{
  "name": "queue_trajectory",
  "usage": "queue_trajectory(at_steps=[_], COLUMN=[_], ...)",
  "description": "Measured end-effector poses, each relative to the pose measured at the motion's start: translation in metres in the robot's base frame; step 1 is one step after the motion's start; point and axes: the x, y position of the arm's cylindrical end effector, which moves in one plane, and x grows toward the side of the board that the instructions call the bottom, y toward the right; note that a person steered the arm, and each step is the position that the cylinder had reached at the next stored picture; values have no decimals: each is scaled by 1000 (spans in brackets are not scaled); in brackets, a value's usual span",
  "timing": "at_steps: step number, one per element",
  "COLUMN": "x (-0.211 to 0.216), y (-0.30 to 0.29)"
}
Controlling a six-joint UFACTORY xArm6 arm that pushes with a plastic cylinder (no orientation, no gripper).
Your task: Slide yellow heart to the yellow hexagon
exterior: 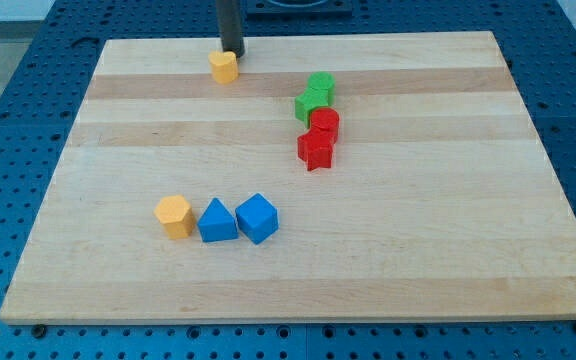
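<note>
The yellow heart point(224, 66) sits near the view's top, left of centre, on the wooden board point(418, 250). My tip point(231, 52) is just behind it, at its upper right edge, touching or nearly touching it. The yellow hexagon point(175, 216) lies far below, at the lower left, as the left end of a row of three blocks.
A blue triangle point(217, 221) and a blue cube point(257, 218) sit right of the hexagon. A green cylinder point(320, 86), green star point(310, 105), red cylinder point(324, 125) and red star point(316, 150) form a cluster at the upper centre right.
</note>
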Motion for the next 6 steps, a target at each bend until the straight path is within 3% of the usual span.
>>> queue_trajectory(at_steps=[4, 5, 6], x=[135, 147, 114], y=[1, 0, 5])
